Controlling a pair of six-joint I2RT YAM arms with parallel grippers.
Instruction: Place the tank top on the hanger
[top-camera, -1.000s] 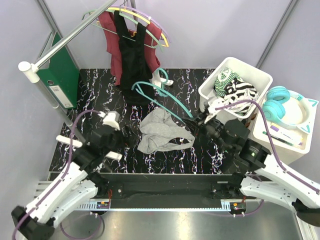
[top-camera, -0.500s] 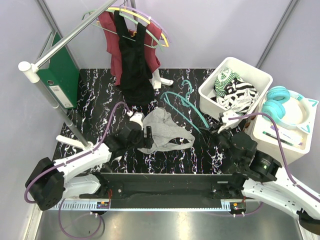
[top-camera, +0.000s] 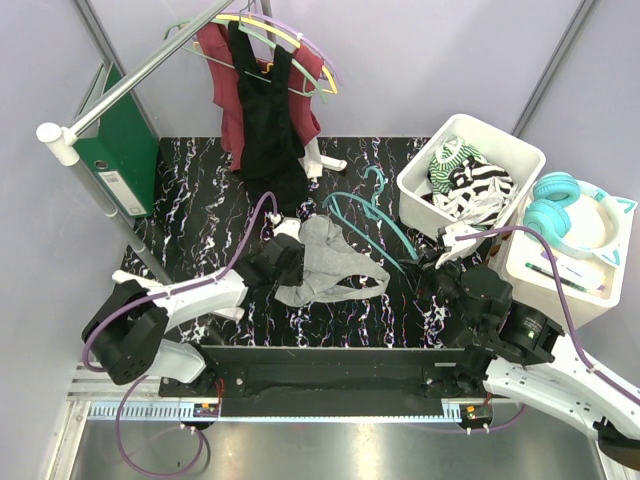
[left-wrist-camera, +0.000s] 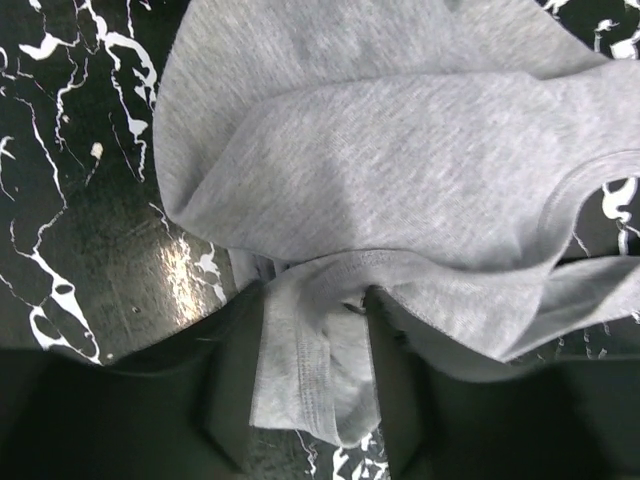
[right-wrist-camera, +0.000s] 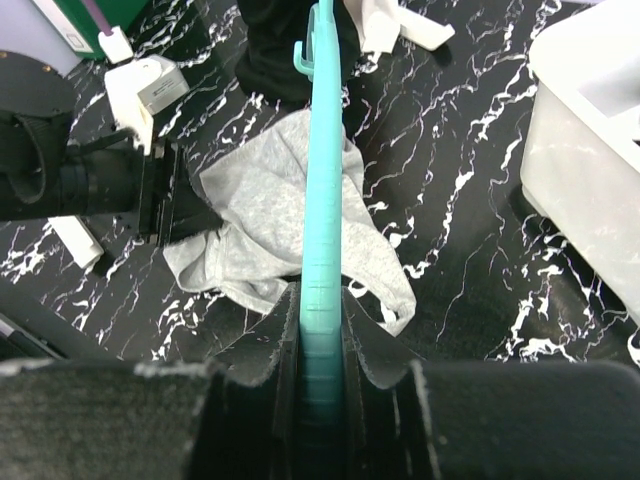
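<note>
Tank top (top-camera: 330, 262): light grey, crumpled on the black marbled worktop (top-camera: 190, 200) near its centre. One strap trails toward 3 o'clock.
Left fingers (left-wrist-camera: 248, 335): reaching in from 9 o'clock, closing on a hemmed fold at the garment's left edge. The grey fabric fills the gap between them (seen best from the left wrist).
Hanger (top-camera: 362, 212): teal plastic, lifted off the worktop. It slants from its lower end toward 11 o'clock, above the top's right side, and the hook sticks out from the middle of its upper side.
Right fingers (right-wrist-camera: 284, 345): clamped on the hanger's lower end, with the teal bar running straight out between them.
Bin (top-camera: 522, 152): white, at 2 o'clock from the tank top, holding striped fabrics.
Rail: a black top (top-camera: 265, 110) and a maroon top (top-camera: 230, 125) hang at 12 o'clock.
Headphones (top-camera: 560, 212): teal, right of the bin.
</note>
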